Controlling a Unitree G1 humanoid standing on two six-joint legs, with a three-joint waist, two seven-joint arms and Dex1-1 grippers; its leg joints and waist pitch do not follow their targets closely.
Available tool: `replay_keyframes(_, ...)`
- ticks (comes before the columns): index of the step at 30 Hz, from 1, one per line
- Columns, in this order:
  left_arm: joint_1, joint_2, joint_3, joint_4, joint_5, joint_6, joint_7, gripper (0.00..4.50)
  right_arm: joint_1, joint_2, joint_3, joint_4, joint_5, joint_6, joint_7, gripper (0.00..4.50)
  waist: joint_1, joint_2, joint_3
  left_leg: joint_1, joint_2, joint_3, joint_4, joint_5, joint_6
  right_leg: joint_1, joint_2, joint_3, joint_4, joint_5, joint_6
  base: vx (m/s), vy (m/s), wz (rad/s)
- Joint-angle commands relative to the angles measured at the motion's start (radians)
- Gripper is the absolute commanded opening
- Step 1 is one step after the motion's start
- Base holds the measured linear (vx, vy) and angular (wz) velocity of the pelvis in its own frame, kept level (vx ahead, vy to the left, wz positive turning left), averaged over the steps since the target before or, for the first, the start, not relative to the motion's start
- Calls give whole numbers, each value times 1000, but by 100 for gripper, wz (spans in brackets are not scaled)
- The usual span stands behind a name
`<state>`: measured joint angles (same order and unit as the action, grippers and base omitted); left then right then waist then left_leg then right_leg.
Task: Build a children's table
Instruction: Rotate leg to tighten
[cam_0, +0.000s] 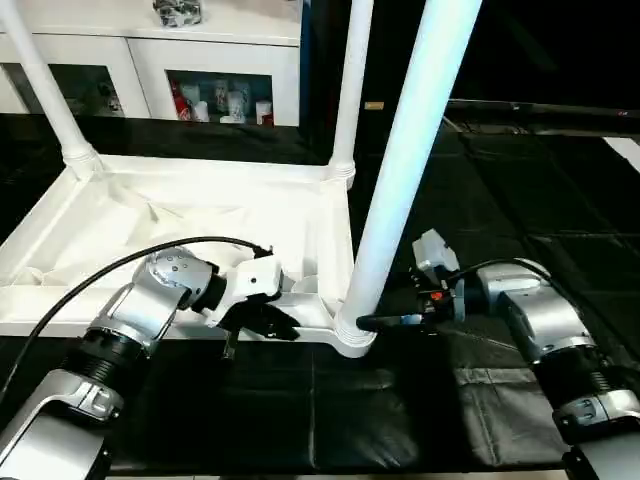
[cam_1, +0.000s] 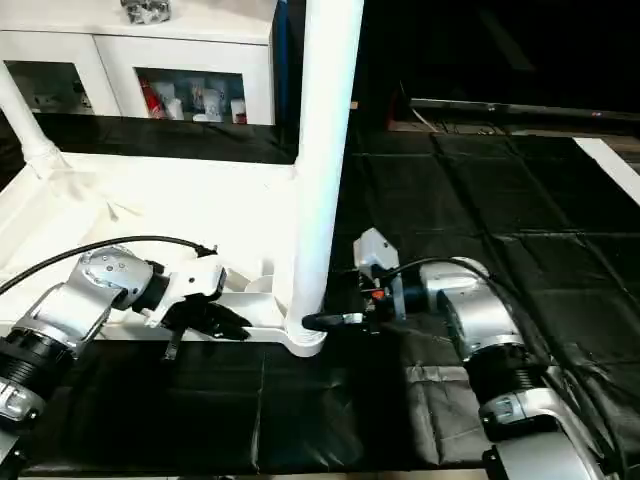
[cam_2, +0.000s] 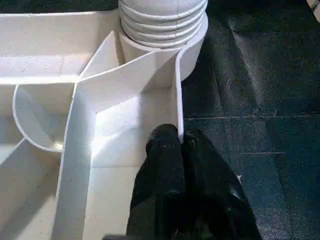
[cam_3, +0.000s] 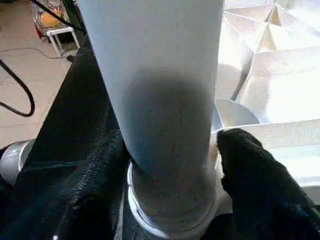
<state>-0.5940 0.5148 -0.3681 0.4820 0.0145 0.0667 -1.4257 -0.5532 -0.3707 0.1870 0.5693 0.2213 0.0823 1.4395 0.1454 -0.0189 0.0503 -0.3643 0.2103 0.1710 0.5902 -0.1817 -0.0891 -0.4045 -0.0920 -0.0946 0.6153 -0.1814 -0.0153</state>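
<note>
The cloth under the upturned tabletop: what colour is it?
Black. The cloth spreads widest in the right eye view, beside the white tabletop.

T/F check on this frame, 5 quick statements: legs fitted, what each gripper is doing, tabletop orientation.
1. The tabletop lies ribbed side up. True.
2. The left gripper pinches the tabletop's rim. True: one finger sits inside the wall, one outside.
3. The right gripper is shut on nothing, clear of the legs. False: its fingers straddle the near leg just above its socket.
4. No legs stand in sockets yet. False: three are upright, the near leg, one at the far right corner and one at the far left corner.
5. The tabletop rests on bare wood. False: it sits on a black cloth.
</note>
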Motion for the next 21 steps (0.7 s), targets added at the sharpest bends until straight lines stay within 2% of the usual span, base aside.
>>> replay_keyframes(1,2,-3,-24,-44,-3,-21,-33,0,-21,-4,3,11,-9,-15,5,255,-5,-1,-69,8,26,3,-67,-160,42,55,-59,51,-59,-158,-234,0,0,0)
replay_keyframes(5,2,-3,-26,-44,-2,-21,-31,0,-21,3,5,18,-8,-21,7,235,-6,-1,-70,8,26,3,-67,-157,42,56,-57,51,-57,-150,-232,0,0,0)
replay_keyframes(7,1,-4,-26,-40,-1,-23,-28,0,-20,8,7,21,-7,-23,6,206,-5,1,-70,9,27,3,-67,-158,42,56,-57,51,-57,-149,-234,0,0,0)
replay_keyframes(12,0,-11,-18,-33,-4,-17,-13,0,-11,15,7,18,4,-15,13,198,-6,0,-70,9,26,3,-67,-160,41,57,-57,51,-57,-146,-235,0,0,0)
replay_keyframes(14,-1,-16,-13,-31,-7,-8,-3,0,-4,16,6,7,11,-6,13,196,-6,3,-71,10,26,3,-67,-160,41,56,-56,51,-57,-141,-237,0,0,0)
replay_keyframes(16,-9,-62,24,-28,-16,68,94,0,37,29,-11,-47,35,39,-32,195,-5,6,-69,13,28,4,-66,-165,38,54,-54,53,-58,-131,-241,0,0,0)
replay_keyframes(18,-13,-85,39,-32,-18,104,141,0,55,40,-20,-74,41,71,-76,195,0,2,-69,19,29,5,-66,-173,37,50,-55,53,-60,-138,-243,0,0,0)
replay_keyframes(21,-11,-125,54,-68,-21,192,213,0,76,77,-29,-99,0,113,-231,195,-7,0,-66,9,24,0,-72,-184,15,57,-59,52,-65,-209,-214,0,0,0)
